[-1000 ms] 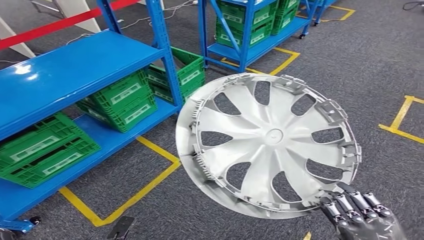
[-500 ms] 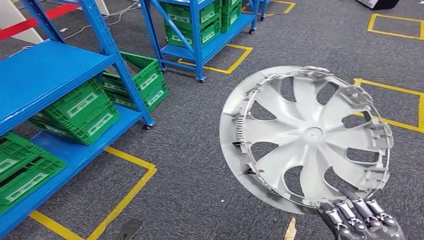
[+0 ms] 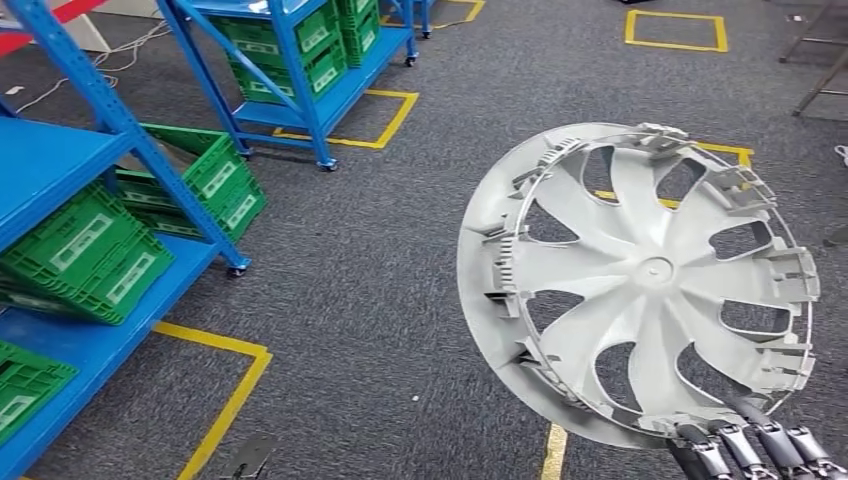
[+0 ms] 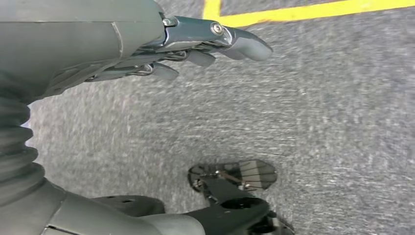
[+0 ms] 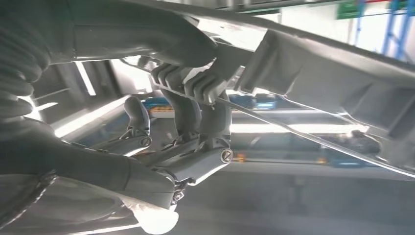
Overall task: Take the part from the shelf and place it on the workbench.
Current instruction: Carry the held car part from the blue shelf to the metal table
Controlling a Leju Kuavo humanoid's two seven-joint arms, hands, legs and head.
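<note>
The right hand (image 3: 752, 450) comes in at the bottom edge of the head view, fingers (image 3: 775, 440) curled over the lower rim of the wheel cover (image 3: 640, 280) and gripping it; in the right wrist view that hand (image 5: 191, 98) clamps the thin rim between thumb and fingers. The wheel cover is silver-grey plastic, round, held tilted in the air above the grey carpet floor (image 3: 380, 280), its inner side towards the camera: curved spokes swirl out from a small centre hub, with openings between them and clips and ribs standing along the rim. The left hand (image 4: 161, 49) hangs over the carpet, fingers loosely apart, holding nothing.

Most of the right hand is cut off by the frame edge. The right wrist view is glary, and the cover there is hard to read.

Further off, yellow floor tape (image 3: 235, 385) marks bays, the near blue shelf (image 3: 60, 160) holds green crates (image 3: 85, 250), and a second blue shelf (image 3: 300, 70) stands beyond.

Against the earlier frames, the whole view has swung right: the shelves sit further left, and the cover sits further right in the picture.
</note>
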